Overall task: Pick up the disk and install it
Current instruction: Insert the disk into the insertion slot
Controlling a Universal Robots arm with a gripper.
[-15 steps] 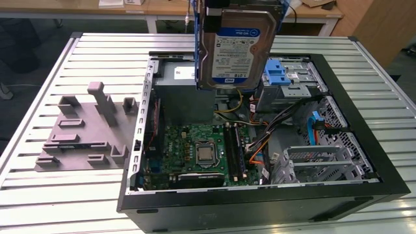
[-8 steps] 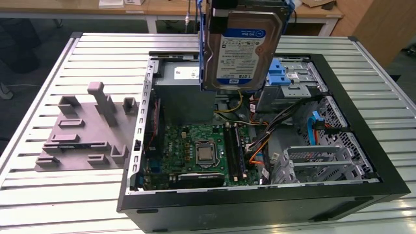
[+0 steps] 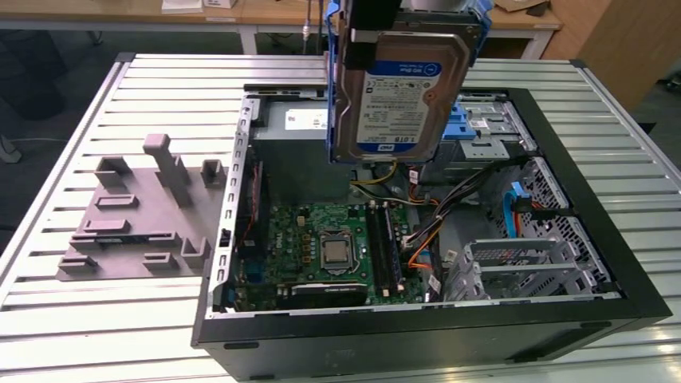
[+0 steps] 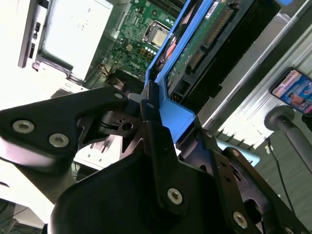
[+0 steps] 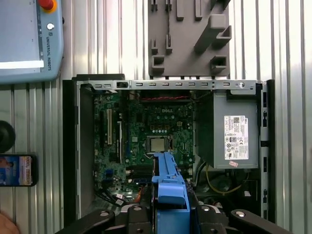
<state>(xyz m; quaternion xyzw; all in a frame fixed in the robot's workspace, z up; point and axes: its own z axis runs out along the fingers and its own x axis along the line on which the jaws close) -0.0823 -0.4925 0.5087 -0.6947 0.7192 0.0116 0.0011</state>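
Black links of the end effector [image 4: 170, 119] sit closest to the lens in the second wrist view. Its fingers [image 4: 148, 109] are pressed against the blue carrier frame of the disk [image 4: 204, 44] and pinch it from both sides. The disk's green circuit side faces this camera. Beyond it lie the motherboard [image 4: 146, 34] and the pale power supply [image 4: 73, 29]. A phone [image 4: 292, 90] rests on the ribbed bench [image 4: 243, 112].

In the first wrist view the end effector [image 5: 169, 207] looks straight down. The blue edge of the disk [image 5: 168, 180] is clamped between its fingers and hangs over the open computer case [image 5: 68, 146]. Below it are the motherboard [image 5: 146, 126] and the grey power supply [image 5: 234, 136]. A grey fixture plate [image 5: 190, 34] lies just beyond the case. A teach pendant [image 5: 24, 39] and the phone [image 5: 17, 170] lie on the bench [image 5: 287, 44].

In the exterior view the end effector [image 3: 399, 20] holds the disk [image 3: 399, 96] upright in the air above the case [image 3: 426, 335], with its white-and-blue label toward the camera. The silver drive cage [image 3: 495, 120] with its blue latch [image 3: 458, 126] sits inside the case, toward the exterior view's right of the disk. The motherboard [image 3: 319, 247] lies lower in the case. The fixture plate [image 3: 139, 215] rests on the bench [image 3: 107, 335] at the exterior view's left.
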